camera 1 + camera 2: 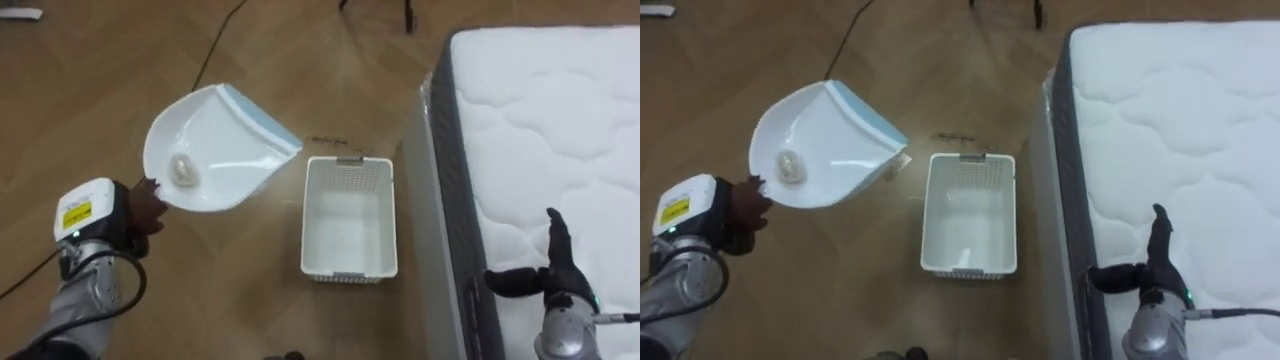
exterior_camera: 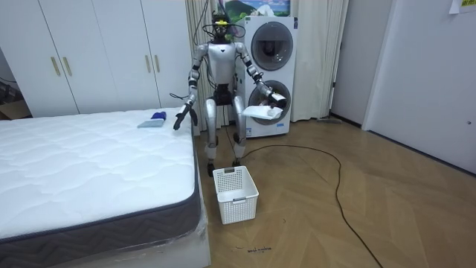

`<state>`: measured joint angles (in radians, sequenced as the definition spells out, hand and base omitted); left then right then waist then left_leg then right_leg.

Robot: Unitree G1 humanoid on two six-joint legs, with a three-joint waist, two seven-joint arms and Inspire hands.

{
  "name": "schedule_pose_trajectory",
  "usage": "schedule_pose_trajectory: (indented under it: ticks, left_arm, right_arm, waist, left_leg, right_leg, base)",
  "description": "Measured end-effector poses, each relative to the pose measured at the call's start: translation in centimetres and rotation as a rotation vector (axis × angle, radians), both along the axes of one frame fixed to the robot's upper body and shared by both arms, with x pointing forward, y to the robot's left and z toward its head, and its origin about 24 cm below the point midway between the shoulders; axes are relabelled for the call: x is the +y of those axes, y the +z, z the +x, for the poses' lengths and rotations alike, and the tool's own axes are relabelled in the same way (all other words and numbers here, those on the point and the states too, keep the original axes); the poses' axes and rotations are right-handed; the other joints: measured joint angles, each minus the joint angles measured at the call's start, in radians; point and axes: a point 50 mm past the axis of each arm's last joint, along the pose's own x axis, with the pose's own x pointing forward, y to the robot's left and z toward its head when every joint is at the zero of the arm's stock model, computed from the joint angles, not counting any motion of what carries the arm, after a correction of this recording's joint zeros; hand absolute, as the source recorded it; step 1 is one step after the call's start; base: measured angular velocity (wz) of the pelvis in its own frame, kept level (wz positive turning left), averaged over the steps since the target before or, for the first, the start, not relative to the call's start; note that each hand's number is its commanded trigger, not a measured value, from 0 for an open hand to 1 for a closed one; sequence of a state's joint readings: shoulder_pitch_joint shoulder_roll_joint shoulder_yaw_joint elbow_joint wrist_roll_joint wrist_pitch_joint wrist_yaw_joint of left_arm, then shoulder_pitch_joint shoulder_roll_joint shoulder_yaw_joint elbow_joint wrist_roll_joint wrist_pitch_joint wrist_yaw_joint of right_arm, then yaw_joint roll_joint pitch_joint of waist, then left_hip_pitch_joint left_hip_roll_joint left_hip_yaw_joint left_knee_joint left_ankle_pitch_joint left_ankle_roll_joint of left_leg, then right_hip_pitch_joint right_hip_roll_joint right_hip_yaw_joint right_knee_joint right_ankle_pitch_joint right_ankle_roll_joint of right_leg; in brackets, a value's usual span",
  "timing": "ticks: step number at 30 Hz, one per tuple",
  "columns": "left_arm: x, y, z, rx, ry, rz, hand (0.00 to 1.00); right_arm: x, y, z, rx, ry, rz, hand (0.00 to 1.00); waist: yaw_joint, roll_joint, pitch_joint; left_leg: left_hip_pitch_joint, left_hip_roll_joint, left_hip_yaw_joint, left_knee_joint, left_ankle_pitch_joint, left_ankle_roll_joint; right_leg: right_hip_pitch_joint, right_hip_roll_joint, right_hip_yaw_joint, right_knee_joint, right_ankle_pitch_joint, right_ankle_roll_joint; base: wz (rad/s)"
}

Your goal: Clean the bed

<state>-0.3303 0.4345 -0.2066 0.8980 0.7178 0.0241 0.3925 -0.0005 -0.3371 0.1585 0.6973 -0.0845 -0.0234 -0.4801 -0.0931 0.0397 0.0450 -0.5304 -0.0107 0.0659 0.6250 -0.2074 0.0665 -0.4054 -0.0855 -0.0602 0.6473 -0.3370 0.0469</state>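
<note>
Beside the bed's corner, in front of a stacked washer and dryer (image 2: 266, 71), the robot stands upright facing the room camera, both arms held out. In the eye views the white basket (image 1: 348, 218) sits on the wooden floor (image 1: 250, 310) near the centre. The mattress (image 1: 560, 130) lies at 3 o'clock of it and is cut off by the right and lower edges.

The left hand (image 1: 140, 210), at 8 o'clock in the view, is clenched on the near end of a white dustpan (image 1: 215, 150). The handle itself is hidden inside the grasp. The dustpan is held above the floor at 10 o'clock of the basket, with its blue-edged lip turned toward 2 o'clock. The lip's corner is near the basket's far left corner, but whether it overlaps the rim cannot be told. A small pale crumpled scrap (image 1: 184, 170) rests in the pan's bowl, and what it is cannot be made out.

The right hand (image 1: 555, 265), at 5 o'clock, is released above the near mattress edge, fingers straight toward 12 o'clock and thumb spread toward 9 o'clock. It does not touch the mattress.

In the room view, a small blue and pale object (image 2: 152, 119) lies on the mattress's far edge, near the right hand and too small to identify. Faint dark marks (image 1: 325, 140) on the floor at 12 o'clock of the basket are unreadable.
</note>
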Motion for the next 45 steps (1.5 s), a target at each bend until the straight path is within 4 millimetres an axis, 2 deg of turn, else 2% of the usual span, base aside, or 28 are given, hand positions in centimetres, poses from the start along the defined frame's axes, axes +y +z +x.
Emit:
schedule_pose_trajectory:
  ticks: [2, 8, 13, 16, 20, 22, 24, 28, 30, 37, 42, 45]
  left_arm:
    - [0.2, 0.3, 0.2, 0.003, -0.026, 0.044, 1.00]
    - [0.0, 1.0, 0.9, 0.016, -0.100, 0.152, 1.00]
    - [-0.3, 1.5, 1.5, 0.026, -0.155, 0.232, 1.00]
    - [0.5, 2.0, 1.5, 0.046, -0.166, 0.277, 1.00]
    - [1.4, 2.6, 1.6, 0.061, -0.177, 0.347, 1.00]
    - [1.6, 2.8, 1.6, 0.068, -0.180, 0.368, 1.00]
    - [1.6, 2.7, 1.7, 0.101, -0.204, 0.394, 1.00]
    - [1.2, 3.0, 2.3, 0.143, -0.236, 0.414, 1.00]
    - [1.2, 3.1, 2.5, 0.158, -0.235, 0.408, 1.00]
    - [2.1, 2.5, 2.1, 0.271, -0.193, 0.373, 1.00]
    - [3.8, 2.6, 1.9, 0.365, -0.113, 0.362, 1.00]
    - [4.3, 3.2, 2.1, 0.373, -0.088, 0.375, 1.00]
  right_arm:
    - [0.2, -0.2, -0.1, 0.010, 0.017, -0.004, 0.00]
    - [0.5, -0.3, -0.1, 0.042, 0.078, -0.039, 0.00]
    - [0.5, -0.2, -0.1, 0.048, 0.108, -0.061, 0.00]
    - [0.9, 0.4, 0.2, 0.020, 0.144, -0.085, 0.00]
    - [1.0, 1.1, 0.7, -0.017, 0.163, -0.110, 0.00]
    - [1.2, 1.2, 0.8, -0.025, 0.186, -0.136, 0.00]
    - [1.2, 1.4, 0.9, -0.027, 0.223, -0.184, 0.00]
    - [1.3, 1.9, 1.2, -0.054, 0.249, -0.199, 0.00]
    - [1.5, 2.1, 1.4, -0.073, 0.261, -0.197, 0.00]
    - [1.9, 2.5, 1.6, -0.091, 0.307, -0.228, 0.00]
    - [2.1, 2.8, 1.7, -0.106, 0.313, -0.242, 0.00]
    - [2.1, 2.9, 1.6, -0.111, 0.319, -0.258, 0.00]
  waist:
    - [-0.006, 0.004, -0.0004]
    - [-0.038, 0.036, 0.0089]
    - [-0.052, 0.048, 0.0098]
    - [-0.070, 0.060, 0.0081]
    - [-0.082, 0.091, 0.0076]
    - [-0.098, 0.106, 0.0094]
    - [-0.120, 0.126, 0.0068]
    - [-0.147, 0.144, 0.0075]
    - [-0.151, 0.144, 0.0074]
    - [-0.159, 0.153, 0.0072]
    - [-0.157, 0.179, 0.0095]
    - [-0.157, 0.195, 0.0063]
  left_leg:
    - [-0.018, -0.001, 0.017, 0.005, -0.002, 0.004]
    - [-0.079, -0.004, 0.044, 0.046, -0.014, 0.022]
    - [-0.091, -0.004, 0.057, 0.052, -0.015, 0.023]
    - [-0.118, -0.008, 0.065, 0.065, -0.016, 0.023]
    - [-0.138, -0.006, 0.087, 0.068, -0.016, 0.023]
    - [-0.140, -0.006, 0.089, 0.067, -0.016, 0.022]
    - [-0.141, -0.007, 0.095, 0.065, -0.015, 0.021]
    - [-0.138, -0.018, 0.105, 0.061, -0.015, 0.021]
    - [-0.131, -0.019, 0.128, 0.052, -0.015, 0.021]
    - [-0.126, -0.016, 0.160, 0.043, -0.018, 0.020]
    - [-0.126, -0.002, 0.176, 0.045, -0.023, 0.017]
    - [-0.120, 0.000, 0.184, 0.040, -0.022, 0.016]
  right_leg:
    - [-0.029, -0.003, 0.020, 0.018, -0.002, 0.004]
    - [-0.106, -0.030, 0.014, 0.085, -0.017, 0.010]
    - [-0.136, -0.038, 0.019, 0.105, -0.023, 0.012]
    - [-0.175, -0.048, 0.021, 0.138, -0.034, 0.009]
    - [-0.211, -0.054, 0.031, 0.165, -0.036, 0.008]
    - [-0.220, -0.055, 0.031, 0.170, -0.039, 0.007]
    - [-0.224, -0.057, 0.031, 0.172, -0.042, 0.006]
    - [-0.230, -0.073, 0.038, 0.194, -0.053, 0.008]
    - [-0.244, -0.074, 0.062, 0.207, -0.058, 0.009]
    - [-0.263, -0.072, 0.089, 0.220, -0.065, 0.008]
    - [-0.275, -0.066, 0.089, 0.220, -0.065, 0.006]
    - [-0.275, -0.068, 0.090, 0.221, -0.064, 0.004]
  base:
    - [-0.21]
    - [-0.05]
    - [-0.05]
    - [-0.01]
    - [-0.11]
    - [-0.04]
    - [0.00]
    - [-0.01]
    - [-0.16]
    - [-0.08]
    - [-0.07]
    - [-0.06]
